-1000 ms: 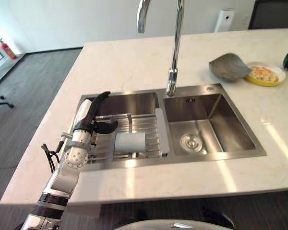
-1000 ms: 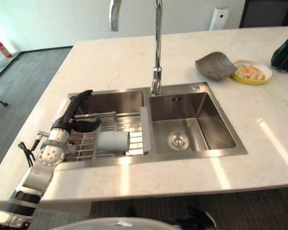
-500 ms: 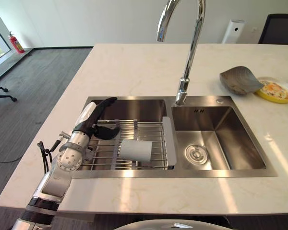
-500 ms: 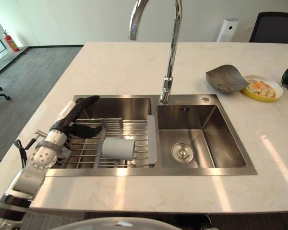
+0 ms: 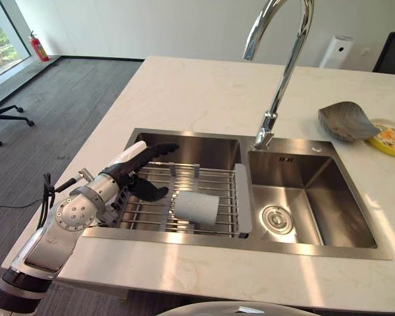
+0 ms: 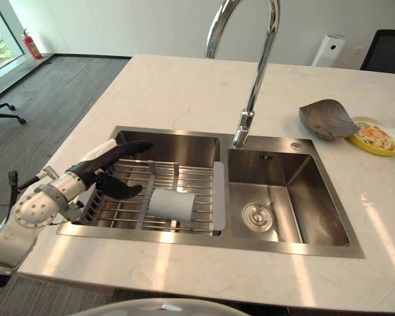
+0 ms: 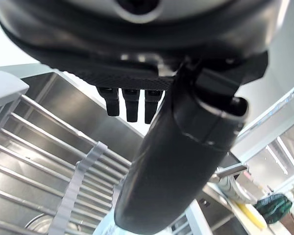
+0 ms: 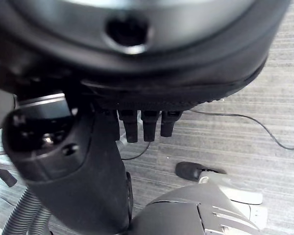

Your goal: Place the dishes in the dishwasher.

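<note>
A white cup (image 5: 196,207) lies on its side on a wire rack (image 5: 210,181) set over the left basin of a steel double sink (image 5: 316,197). The left hand (image 5: 133,172) hovers above the rack just beside the cup, fingers straight and spread, touching nothing. The right hand (image 8: 137,122) hangs over grey floor, fingers relaxed. Beyond the curved faucet (image 5: 283,72), a grey shell-shaped bowl (image 5: 347,121) sits on the pale stone counter (image 5: 197,92) against a yellow plate (image 6: 378,136) of food.

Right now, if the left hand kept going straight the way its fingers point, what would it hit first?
Probably the faucet: the left hand hangs open over the wire rack, fingers aimed past the white cup. Depth is uncertain.
</note>
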`<state>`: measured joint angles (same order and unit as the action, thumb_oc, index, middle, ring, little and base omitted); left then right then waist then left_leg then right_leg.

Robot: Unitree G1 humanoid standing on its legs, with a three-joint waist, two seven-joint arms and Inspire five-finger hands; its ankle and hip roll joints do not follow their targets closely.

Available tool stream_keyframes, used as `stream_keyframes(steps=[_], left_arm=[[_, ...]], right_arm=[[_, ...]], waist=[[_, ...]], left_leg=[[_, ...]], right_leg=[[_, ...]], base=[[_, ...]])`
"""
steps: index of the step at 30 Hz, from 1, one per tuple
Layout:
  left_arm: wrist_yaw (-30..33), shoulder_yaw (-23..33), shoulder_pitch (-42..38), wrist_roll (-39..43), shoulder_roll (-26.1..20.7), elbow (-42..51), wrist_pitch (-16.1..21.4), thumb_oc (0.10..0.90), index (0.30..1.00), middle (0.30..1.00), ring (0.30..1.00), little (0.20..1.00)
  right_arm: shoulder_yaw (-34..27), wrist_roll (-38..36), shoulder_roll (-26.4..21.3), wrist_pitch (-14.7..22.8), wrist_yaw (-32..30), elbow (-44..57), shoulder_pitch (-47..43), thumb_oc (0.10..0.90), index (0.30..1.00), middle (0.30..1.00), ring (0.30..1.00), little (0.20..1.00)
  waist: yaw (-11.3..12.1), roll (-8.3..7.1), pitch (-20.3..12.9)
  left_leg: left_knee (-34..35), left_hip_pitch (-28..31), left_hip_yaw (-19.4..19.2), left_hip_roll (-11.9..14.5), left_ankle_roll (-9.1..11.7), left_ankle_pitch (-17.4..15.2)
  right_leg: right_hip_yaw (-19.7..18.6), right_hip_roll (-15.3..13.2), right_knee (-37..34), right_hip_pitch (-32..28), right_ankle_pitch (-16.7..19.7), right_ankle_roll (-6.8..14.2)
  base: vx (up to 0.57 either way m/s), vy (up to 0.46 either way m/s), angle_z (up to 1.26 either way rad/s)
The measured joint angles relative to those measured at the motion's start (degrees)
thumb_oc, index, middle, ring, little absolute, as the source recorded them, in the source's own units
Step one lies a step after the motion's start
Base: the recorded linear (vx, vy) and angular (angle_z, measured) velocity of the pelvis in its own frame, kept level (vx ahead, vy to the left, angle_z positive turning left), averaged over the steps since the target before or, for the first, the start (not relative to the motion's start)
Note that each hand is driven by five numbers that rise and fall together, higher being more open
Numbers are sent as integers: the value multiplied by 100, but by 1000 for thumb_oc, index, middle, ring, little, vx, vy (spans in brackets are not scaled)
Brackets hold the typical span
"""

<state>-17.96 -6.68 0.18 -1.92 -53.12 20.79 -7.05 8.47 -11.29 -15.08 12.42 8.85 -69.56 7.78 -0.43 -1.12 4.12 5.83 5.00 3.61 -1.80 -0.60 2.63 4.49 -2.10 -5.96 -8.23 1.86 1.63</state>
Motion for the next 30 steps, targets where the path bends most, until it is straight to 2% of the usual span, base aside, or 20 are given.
stream_keyframes(steps=[3,7,11,16,17,20,26,30], left_arm=[[-412,-637,-200,-93,-46,67,-53,800,900,900,900,900],[-650,-883,-266,-103,21,378,-130,800,900,900,900,900],[-734,-953,-419,-257,662,488,-209,800,900,900,900,900],[-745,-1202,-501,-568,990,459,-238,800,900,900,900,900],[-737,-1231,-513,-757,1319,283,-284,800,900,900,900,900],[-725,-1251,-500,-1086,1707,8,-436,800,900,900,900,900],[-724,-1255,-500,-1629,1695,-293,-615,800,900,900,900,900],[-757,-1259,-499,-1687,1681,-376,-660,800,900,900,900,900]], right_arm=[[38,5,7,24,44,-103,-110,800,900,900,900,900],[41,4,26,36,59,-134,-147,800,900,900,900,900],[35,3,23,92,58,-265,-153,800,900,900,900,900],[36,4,26,163,65,-272,-167,800,900,900,900,900],[27,4,22,166,66,-290,-192,800,900,900,900,900],[10,4,41,185,70,-299,-191,800,900,900,900,900],[-26,1,41,199,89,-325,-180,800,900,900,900,900],[-44,1,40,200,103,-324,-159,800,900,900,900,900]], waist=[[1,24,-13],[-22,36,-19],[-26,90,-58],[-108,140,-88],[-107,172,-107],[-140,197,-123],[-191,220,-135],[-200,217,-133]], left_leg=[[1,-9,2,-3,12,8],[1,-11,4,0,21,15],[0,-13,7,-4,19,16],[-1,-10,8,1,19,16],[0,-7,9,-3,18,17],[0,-8,8,6,23,22],[1,-17,1,21,28,23],[1,-21,-1,20,27,20]], right_leg=[[-1,-4,-3,-10,-2,1],[-1,0,-3,-9,-1,0],[1,-3,-3,-11,-1,0],[1,4,0,-13,-2,0],[3,-1,-2,-18,-2,0],[-4,11,-1,-14,-2,-1],[-19,28,-3,-1,-4,-5],[-23,26,-3,3,-7,-8]], base=[[0,0,0],[0,0,0],[0,0,0],[0,0,0],[0,0,0],[-10,-5,0],[0,0,0],[0,0,0]])
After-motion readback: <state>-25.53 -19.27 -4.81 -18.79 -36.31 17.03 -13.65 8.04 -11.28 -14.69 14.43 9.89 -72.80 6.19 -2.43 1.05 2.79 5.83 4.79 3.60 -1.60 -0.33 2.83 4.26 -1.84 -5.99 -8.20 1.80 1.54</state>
